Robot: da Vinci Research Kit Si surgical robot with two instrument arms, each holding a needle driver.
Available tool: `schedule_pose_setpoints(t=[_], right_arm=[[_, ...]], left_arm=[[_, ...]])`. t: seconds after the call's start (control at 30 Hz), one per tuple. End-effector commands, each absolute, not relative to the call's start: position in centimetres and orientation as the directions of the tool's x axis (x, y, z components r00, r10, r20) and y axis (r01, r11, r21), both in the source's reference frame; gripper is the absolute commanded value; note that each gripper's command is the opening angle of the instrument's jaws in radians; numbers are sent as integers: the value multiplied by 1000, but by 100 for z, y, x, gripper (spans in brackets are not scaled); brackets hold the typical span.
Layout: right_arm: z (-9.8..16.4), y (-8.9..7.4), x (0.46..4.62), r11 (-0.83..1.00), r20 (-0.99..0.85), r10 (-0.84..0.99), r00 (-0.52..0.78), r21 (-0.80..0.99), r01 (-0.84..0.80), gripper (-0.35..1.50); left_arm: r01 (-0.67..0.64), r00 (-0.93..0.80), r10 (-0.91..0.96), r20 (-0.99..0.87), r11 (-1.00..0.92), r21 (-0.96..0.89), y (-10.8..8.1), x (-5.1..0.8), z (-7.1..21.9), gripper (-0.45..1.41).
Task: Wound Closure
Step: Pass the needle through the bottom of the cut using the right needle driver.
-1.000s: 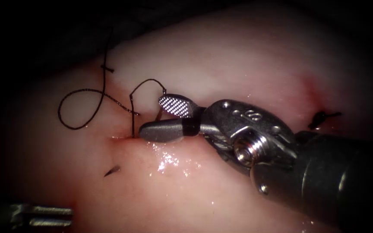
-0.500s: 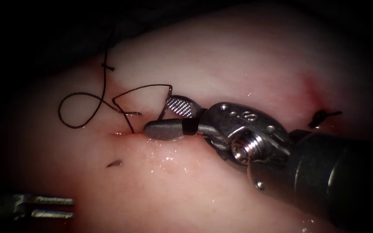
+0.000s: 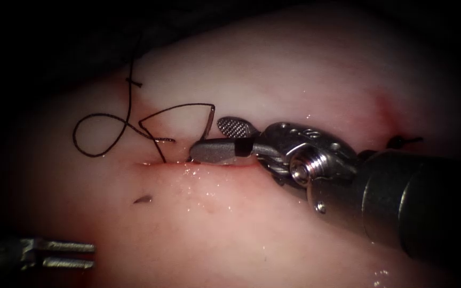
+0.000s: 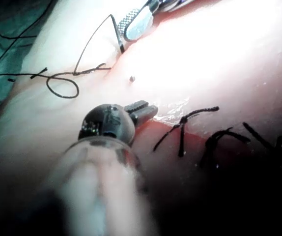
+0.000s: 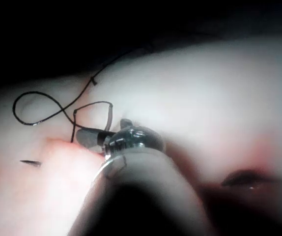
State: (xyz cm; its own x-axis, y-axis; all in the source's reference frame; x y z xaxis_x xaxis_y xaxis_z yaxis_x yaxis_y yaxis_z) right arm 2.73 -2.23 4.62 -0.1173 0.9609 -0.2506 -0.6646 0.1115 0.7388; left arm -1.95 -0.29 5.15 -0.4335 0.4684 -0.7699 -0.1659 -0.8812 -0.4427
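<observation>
**Needle stands free at the cut – both grippers empty**

Nearest the endoscope, the left gripper (image 3: 92, 255) rests low over the tissue (image 3: 294, 69), well short of the cut (image 3: 161, 164). Its two jaws lie parallel with a narrow gap between them, and nothing is held. Just beyond it, and between the two grippers, the needle's pointed tip pokes out of the tissue.

Farther on, the right gripper (image 3: 207, 138) reaches along the cut from the right. Its jaws are parted, the lower one lying almost on the wound line and the ribbed upper one lifted clear. The needle (image 3: 209, 121) stands steeply just ahead of the upper jaw's tip. Its shaft drops behind the lower jaw – probably into the tissue at the cut, though that jaw hides the spot. Neither jaw seems to clamp it.

The thread (image 3: 177, 108) leaves the needle's top and runs away from the right gripper, dips to the cut's left end and curls into a loop. Behind the right gripper's wrist sits a knotted stitch (image 3: 401, 142).
</observation>
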Motion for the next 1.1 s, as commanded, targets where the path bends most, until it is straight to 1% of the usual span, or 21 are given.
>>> schedule_pose_setpoints(t=[0.03, 0.17, 0.27, 0.3, 0.37, 0.4, 0.63, 0.77, 0.87, 0.9, 0.97, 1.07, 1.1], right_arm=[[464, -212, 291, 106, -251, 960, -128, 742, -662, 78], [466, -210, 298, 97, -247, 959, -137, 742, -663, 57], [467, -209, 303, 88, -244, 959, -145, 741, -665, 32], [467, -208, 305, 87, -244, 959, -146, 741, -666, 14], [468, -208, 309, 85, -243, 959, -147, 739, -669, -32], [468, -208, 310, 84, -244, 958, -149, 737, -670, -35], [473, -209, 324, 58, -251, 952, -175, 710, -702, -35], [475, -209, 331, 28, -214, 957, -196, 739, -673, -35], [479, -211, 342, -37, -105, 973, -208, 810, -585, -35], [481, -214, 345, -60, -63, 978, -197, 826, -560, -35], [485, -221, 354, -155, 77, 981, -175, 860, -487, -35], [489, -233, 362, -237, 192, 970, -147, 883, -405, -35], [489, -240, 365, -266, 229, 963, -142, 896, -355, -35]], left_arm=[[-166, -435, 465, -771, -883, -439, -22, -200, 519, -18], [-162, -442, 463, -768, -884, -439, -23, -199, 520, -18], [-161, -442, 463, -768, -884, -440, -24, -198, 519, -18], [-161, -442, 462, -768, -884, -440, -24, -198, 519, -20], [-161, -442, 462, -768, -884, -439, -24, -198, 520, -20], [-161, -442, 462, -768, -884, -439, -24, -199, 520, -20], [-163, -443, 462, -768, -884, -438, -23, -199, 520, -20], [-163, -443, 462, -768, -884, -438, -23, -199, 520, -20], [-164, -443, 464, -767, -883, -439, -21, -200, 521, -20], [-162, -444, 459, -770, -886, -435, -20, -200, 522, -20], [-162, -444, 459, -769, -886, -435, -18, -200, 524, -20], [-161, -444, 459, -770, -886, -435, -16, -198, 527, -22], [-161, -444, 459, -770, -886, -435, -15, -198, 529, -22]])
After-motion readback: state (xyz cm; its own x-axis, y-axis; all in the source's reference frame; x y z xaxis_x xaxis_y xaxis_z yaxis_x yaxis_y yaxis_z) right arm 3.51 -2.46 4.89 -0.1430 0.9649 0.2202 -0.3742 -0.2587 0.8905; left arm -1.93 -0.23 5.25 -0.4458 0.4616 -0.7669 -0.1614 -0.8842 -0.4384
